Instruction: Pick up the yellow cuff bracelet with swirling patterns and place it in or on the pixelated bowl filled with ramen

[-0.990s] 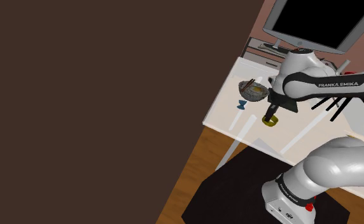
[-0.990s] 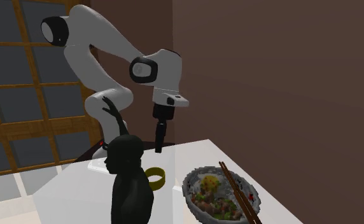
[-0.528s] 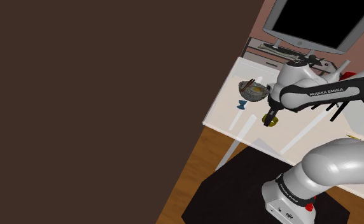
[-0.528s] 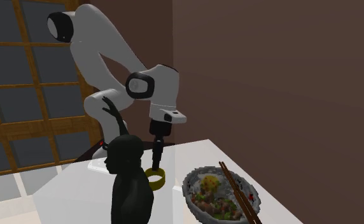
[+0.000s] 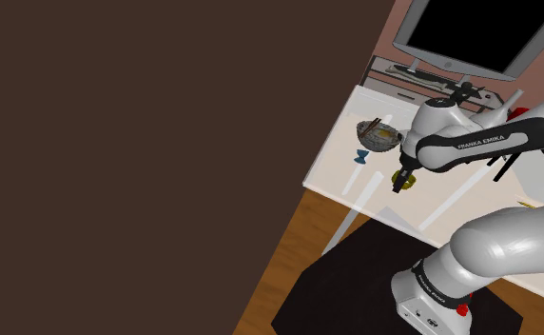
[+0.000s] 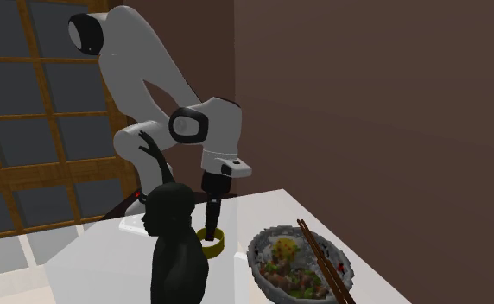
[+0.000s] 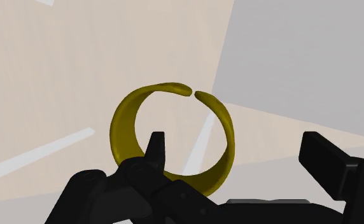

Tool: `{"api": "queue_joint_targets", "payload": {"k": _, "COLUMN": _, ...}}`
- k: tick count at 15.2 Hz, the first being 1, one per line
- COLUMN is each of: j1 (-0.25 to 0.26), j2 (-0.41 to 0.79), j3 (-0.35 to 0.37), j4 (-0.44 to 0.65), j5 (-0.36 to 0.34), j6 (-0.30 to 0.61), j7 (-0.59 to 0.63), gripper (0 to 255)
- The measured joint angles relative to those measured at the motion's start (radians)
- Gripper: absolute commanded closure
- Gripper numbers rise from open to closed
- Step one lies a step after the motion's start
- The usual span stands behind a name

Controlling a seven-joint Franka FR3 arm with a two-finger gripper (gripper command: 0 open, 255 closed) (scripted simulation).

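1. The bracelet [image 7: 122, 127] is a smooth, plain band of dull mustard yellow with a soft satin sheen, darker on its inner face.
2. The fingers [image 7: 327, 162] are matt black and hard-edged, and carry no highlights.
3. The worktop [image 7: 34, 76] is smooth and pale cream, crossed by lighter streaks like reflections on a polished surface.
4. The arm [image 6: 133, 60] has a glossy white shell with dark joints.
5. The bowl [image 6: 258, 259] has a rough, blotchy grey wall, coarsely textured.
6. The chopsticks [image 6: 323, 259] look like brown wood.
7. The floor [image 5: 284, 252] shows warm wooden planks.
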Motion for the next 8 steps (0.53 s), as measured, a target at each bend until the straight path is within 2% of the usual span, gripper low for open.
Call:
{"api": "queue_joint_targets", "payload": {"k": 2, "j1": 0.0, "j2": 0.0, "j3": 0.0, "j4": 0.0, "j5": 0.0, "j6": 0.001, "j7": 0.0, "gripper": 0}}
{"api": "queue_joint_targets", "payload": {"k": 3, "j1": 0.0, "j2": 0.0, "j3": 0.0, "j4": 0.0, "j5": 0.0, "j6": 0.001, "j7": 0.0, "gripper": 255}}
{"api": "queue_joint_targets", "payload": {"k": 8, "j1": 0.0, "j2": 0.0, "j3": 0.0, "j4": 0.0, "j5": 0.0, "j6": 0.001, "j7": 0.0, "gripper": 255}}
